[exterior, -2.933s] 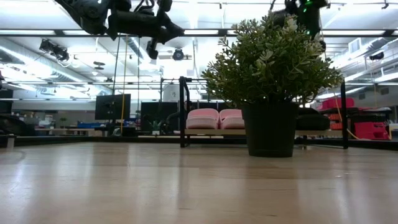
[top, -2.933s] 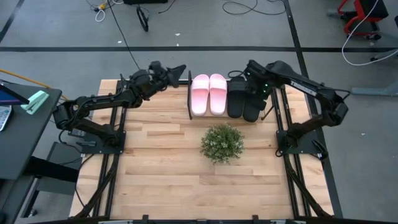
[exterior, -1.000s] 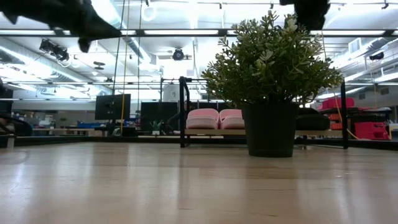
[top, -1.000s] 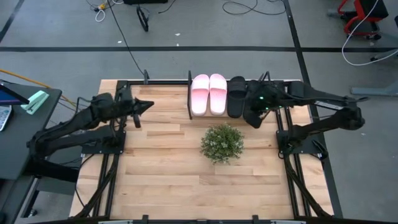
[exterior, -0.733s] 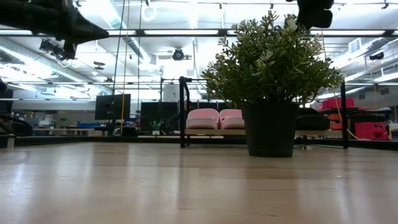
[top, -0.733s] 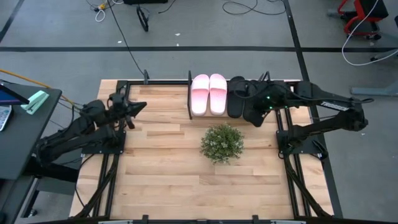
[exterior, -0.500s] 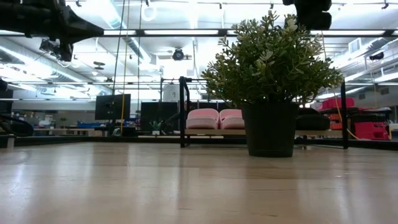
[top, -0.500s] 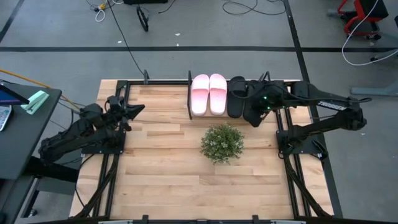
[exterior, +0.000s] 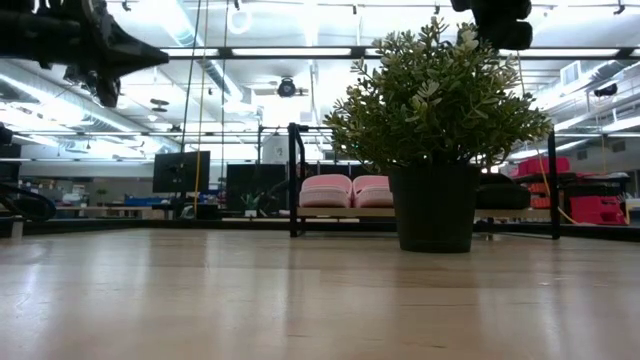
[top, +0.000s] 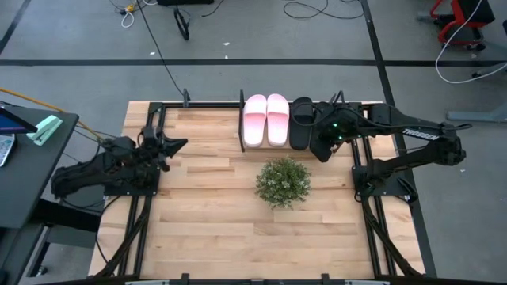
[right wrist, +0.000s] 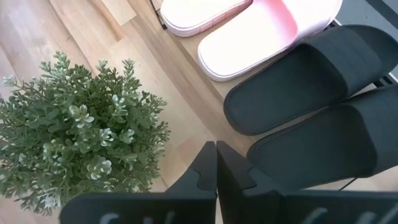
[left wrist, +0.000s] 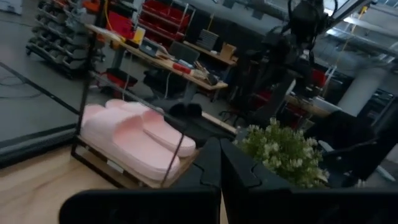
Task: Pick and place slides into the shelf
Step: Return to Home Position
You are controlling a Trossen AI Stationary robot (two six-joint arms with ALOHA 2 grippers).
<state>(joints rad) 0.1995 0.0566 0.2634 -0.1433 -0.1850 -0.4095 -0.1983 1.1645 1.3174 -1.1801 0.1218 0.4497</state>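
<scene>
Slides (top: 255, 119) fill the far shelf (top: 242, 134), so left claw (top: 181, 143), well left, and right claw (top: 320, 152), just near it, hang empty, pressed together.

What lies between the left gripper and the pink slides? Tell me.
In the high view, only bare table and the left end bar of the shelf lie between the left gripper and the pink slides.

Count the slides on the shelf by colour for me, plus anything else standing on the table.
Pink slides: 2
Black slides: 2
Green plant: 1
Total: 5
</scene>
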